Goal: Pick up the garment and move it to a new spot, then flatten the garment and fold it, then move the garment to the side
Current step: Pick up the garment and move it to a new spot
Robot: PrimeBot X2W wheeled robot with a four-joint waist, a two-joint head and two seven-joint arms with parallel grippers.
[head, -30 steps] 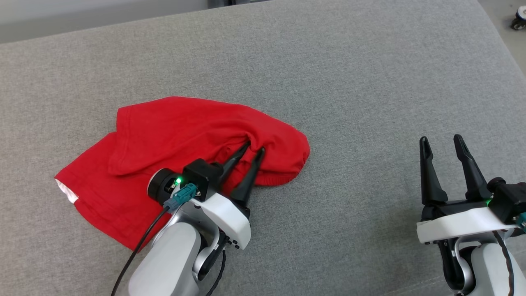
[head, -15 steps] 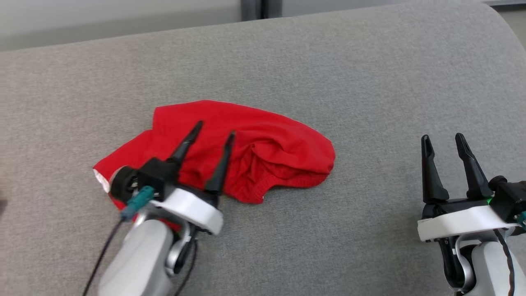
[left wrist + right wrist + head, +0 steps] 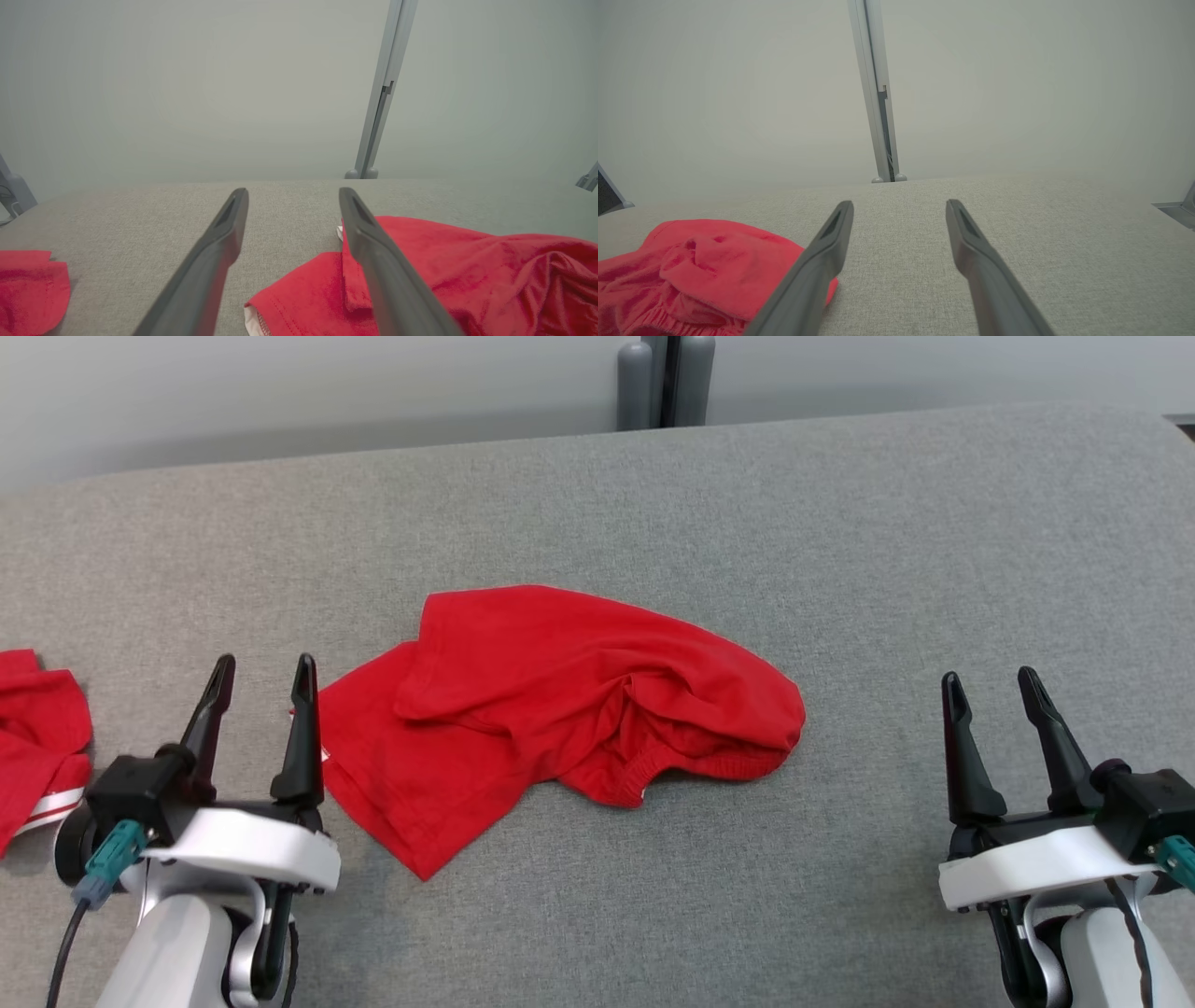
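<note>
A rumpled red garment (image 3: 551, 709) lies loosely on the grey fabric surface (image 3: 653, 504), near the middle of the head view. It also shows at the lower right of the left wrist view, garment (image 3: 467, 270), and at the lower left of the right wrist view, garment (image 3: 691, 266). My left gripper (image 3: 264, 670) stands open just left of the garment's lower-left corner, holding nothing. Far off to the right, my right gripper (image 3: 988, 683) is open and empty too, well apart from the cloth.
Another red cloth with a white stripe (image 3: 37, 747) lies at the left edge of the surface, also seen as a red cloth (image 3: 28, 289) in the left wrist view. A grey post (image 3: 665, 383) stands behind the far edge, before a pale wall.
My left gripper let go of the garment, opened, and drew back to the left and toward me. The head camera has swung, shifting the whole view. The right gripper shifted and turned slightly, still open.
</note>
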